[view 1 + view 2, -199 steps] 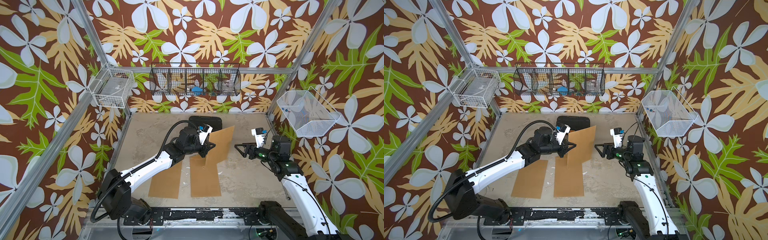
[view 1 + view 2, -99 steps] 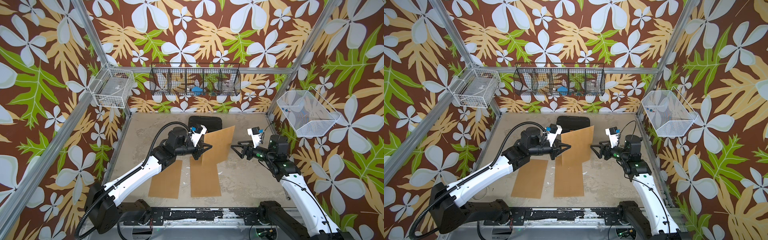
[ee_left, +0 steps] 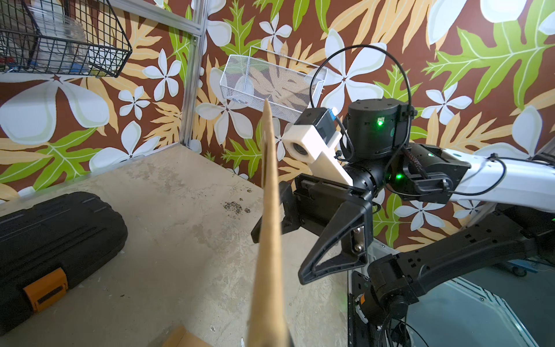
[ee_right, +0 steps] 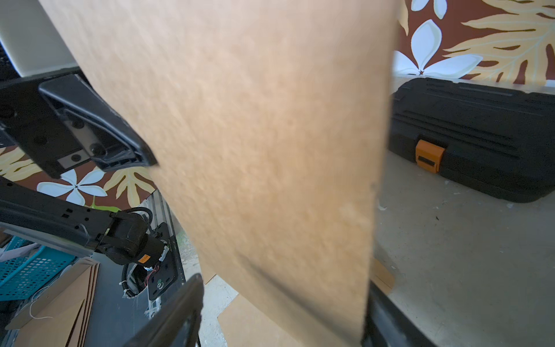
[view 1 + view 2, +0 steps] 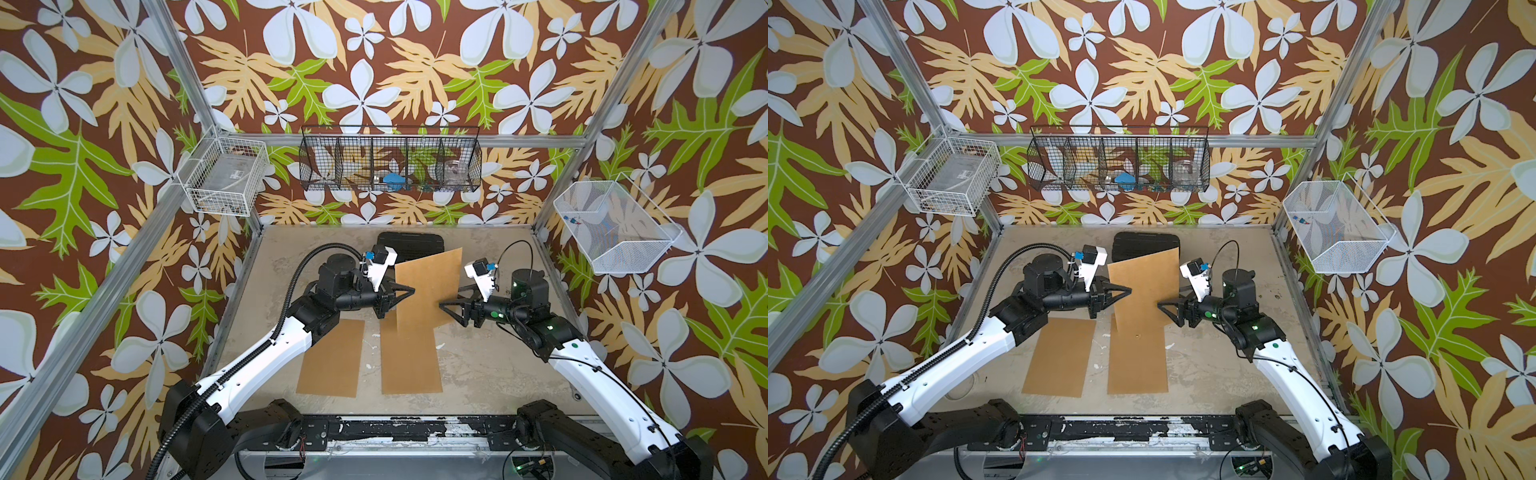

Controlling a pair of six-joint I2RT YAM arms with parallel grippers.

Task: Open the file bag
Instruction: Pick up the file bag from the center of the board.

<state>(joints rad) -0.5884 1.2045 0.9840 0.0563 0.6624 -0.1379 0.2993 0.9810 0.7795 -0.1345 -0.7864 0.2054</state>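
In both top views the kraft file bag (image 5: 428, 286) (image 5: 1142, 286) is held upright above the middle of the table (image 5: 490, 365), tilted slightly. The left gripper (image 5: 409, 289) (image 5: 1128, 291) meets its 9 o'clock edge. The right gripper (image 5: 442, 305) (image 5: 1160, 306) sits at its 3 o'clock edge.

A black tool case (image 5: 409, 245) lies at the bag's 12 o'clock. Two flat kraft sheets lie on the table, one at 6 o'clock (image 5: 411, 361) and one near 7 o'clock (image 5: 330, 357).

The top views leave the right jaws hard to read. The left wrist view shows the bag (image 3: 268, 228) edge-on, with one right finger (image 3: 333, 249) on one side and the other finger just showing on the far side. In the right wrist view the blurred bag (image 4: 255, 150) fills the gap between the spread fingers (image 4: 180, 312). This view also shows a left finger (image 4: 99, 129) against the bag's far edge.

The left gripper is clenched on the bag's edge. The right gripper is spread wide around the opposite edge, and I cannot tell whether it touches the bag.
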